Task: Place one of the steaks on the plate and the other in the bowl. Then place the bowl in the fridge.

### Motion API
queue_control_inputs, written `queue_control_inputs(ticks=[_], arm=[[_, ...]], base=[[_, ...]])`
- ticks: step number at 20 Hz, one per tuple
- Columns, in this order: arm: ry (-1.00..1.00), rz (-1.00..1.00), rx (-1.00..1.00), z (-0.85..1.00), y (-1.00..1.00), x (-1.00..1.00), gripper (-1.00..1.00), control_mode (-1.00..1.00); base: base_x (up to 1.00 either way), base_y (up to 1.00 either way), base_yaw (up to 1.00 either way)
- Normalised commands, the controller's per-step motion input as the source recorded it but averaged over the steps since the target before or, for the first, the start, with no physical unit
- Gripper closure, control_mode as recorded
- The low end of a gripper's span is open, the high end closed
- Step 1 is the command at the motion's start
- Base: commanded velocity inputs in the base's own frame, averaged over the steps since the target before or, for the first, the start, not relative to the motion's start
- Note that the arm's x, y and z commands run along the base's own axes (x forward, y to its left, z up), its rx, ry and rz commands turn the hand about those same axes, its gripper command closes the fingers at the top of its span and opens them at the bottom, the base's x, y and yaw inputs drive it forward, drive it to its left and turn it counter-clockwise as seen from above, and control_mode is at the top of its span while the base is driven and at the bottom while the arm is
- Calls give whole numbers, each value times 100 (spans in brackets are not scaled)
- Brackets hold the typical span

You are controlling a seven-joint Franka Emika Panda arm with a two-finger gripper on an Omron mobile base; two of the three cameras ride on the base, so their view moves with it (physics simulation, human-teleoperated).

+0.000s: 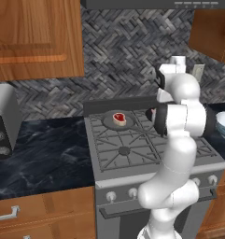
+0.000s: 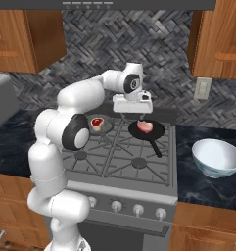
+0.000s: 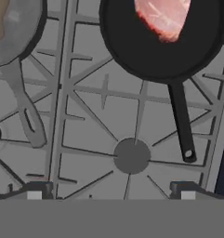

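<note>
Home kitchen. Gas stove (image 2: 124, 157) with grey grates and front knobs at centre; wooden wall cabinets (image 1: 37, 37) at 10 and 2 o'clock; herringbone tile backsplash (image 2: 124, 44) at 12; dark marble counter (image 1: 44, 149) at 9; range hood (image 2: 134, 4) overhead; black frying pan (image 2: 148, 131) on burner.

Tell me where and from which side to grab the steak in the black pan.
Grip the steak across its short width, coming straight down from above. It lies flat in the black pan, whose low rim blocks a sideways approach. The end effector hangs higher, in front and to the left of it; its wide-set fingers should span the slab.
</note>
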Motion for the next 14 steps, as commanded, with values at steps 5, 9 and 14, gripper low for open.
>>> queue_control_inputs(ticks=[5,9,14], arm=[[-5,8,0,-20,-16,34,-100,-100],[0,0,0,-21,-24,34,-100,-100],[0,0,1,-13,-5,33,-100,-100]], base=[[0,0,0],[0,0,0],[0,0,0]])
